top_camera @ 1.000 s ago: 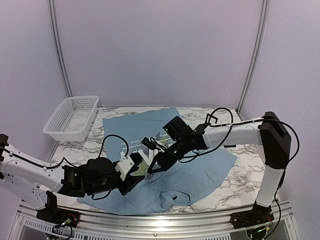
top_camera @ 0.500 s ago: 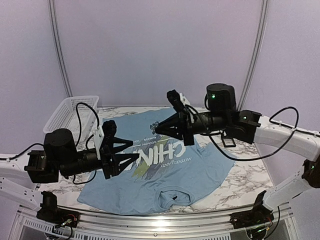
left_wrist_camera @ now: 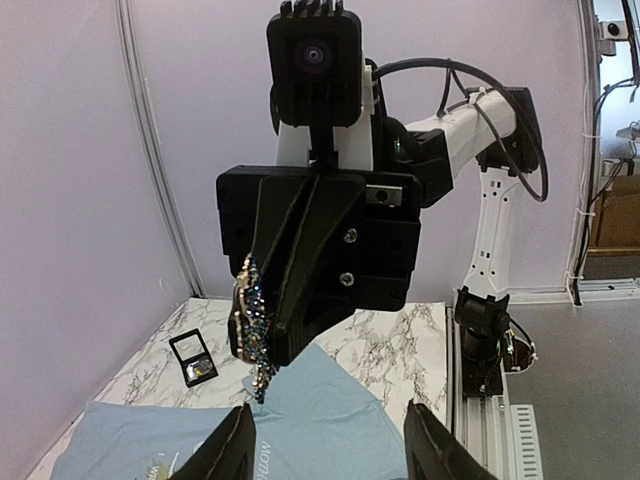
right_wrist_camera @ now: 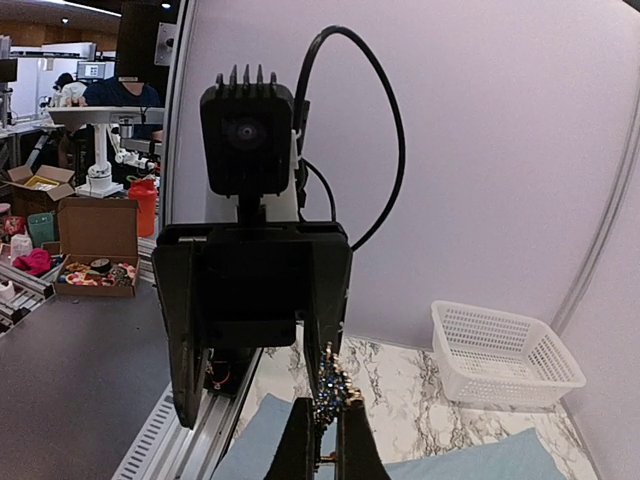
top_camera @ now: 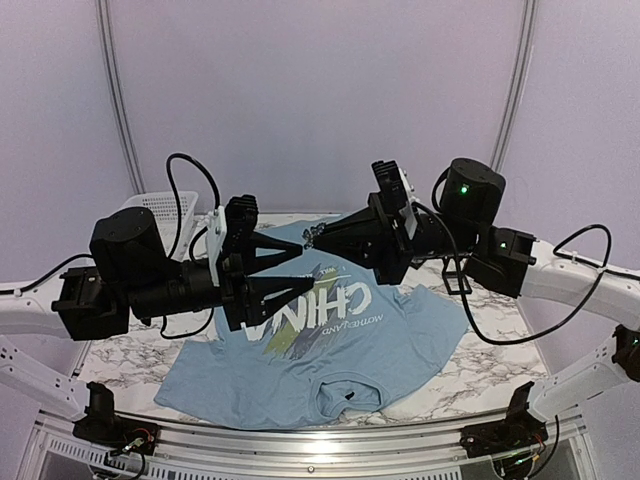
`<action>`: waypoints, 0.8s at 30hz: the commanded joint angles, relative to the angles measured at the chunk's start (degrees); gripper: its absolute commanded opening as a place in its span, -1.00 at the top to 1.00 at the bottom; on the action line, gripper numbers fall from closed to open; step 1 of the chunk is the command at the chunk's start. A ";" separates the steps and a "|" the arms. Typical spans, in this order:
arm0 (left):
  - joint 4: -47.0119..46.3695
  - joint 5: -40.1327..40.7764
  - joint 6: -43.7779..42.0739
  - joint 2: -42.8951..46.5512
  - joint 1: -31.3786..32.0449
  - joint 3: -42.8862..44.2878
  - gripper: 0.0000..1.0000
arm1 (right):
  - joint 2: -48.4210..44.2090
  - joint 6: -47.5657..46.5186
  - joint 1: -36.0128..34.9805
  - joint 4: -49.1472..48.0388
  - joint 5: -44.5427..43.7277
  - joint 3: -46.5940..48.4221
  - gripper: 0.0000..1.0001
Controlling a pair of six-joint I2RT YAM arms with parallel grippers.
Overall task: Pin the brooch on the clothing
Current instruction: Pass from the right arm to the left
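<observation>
Marble table holding shirt; both arms now lifting well above it; right gripper clamping brooch above shirt; left gripper, empty, open but closing, facing it; pinning probably awaiting a regrip

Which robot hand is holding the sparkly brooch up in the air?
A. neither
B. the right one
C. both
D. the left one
B: the right gripper is shut on the brooch, while the left gripper is open with nothing in it.
</observation>
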State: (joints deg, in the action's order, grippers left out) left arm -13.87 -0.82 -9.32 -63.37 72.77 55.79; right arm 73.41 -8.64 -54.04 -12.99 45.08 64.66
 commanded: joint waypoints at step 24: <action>-0.26 1.87 -3.51 -0.49 0.09 2.66 0.87 | 1.30 -0.85 -1.51 -0.48 3.26 1.52 1.00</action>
State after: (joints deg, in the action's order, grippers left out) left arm -13.41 0.08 -12.08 -64.86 72.77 57.25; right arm 74.24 -8.88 -55.02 -13.65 48.45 64.66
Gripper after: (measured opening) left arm 0.064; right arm 0.004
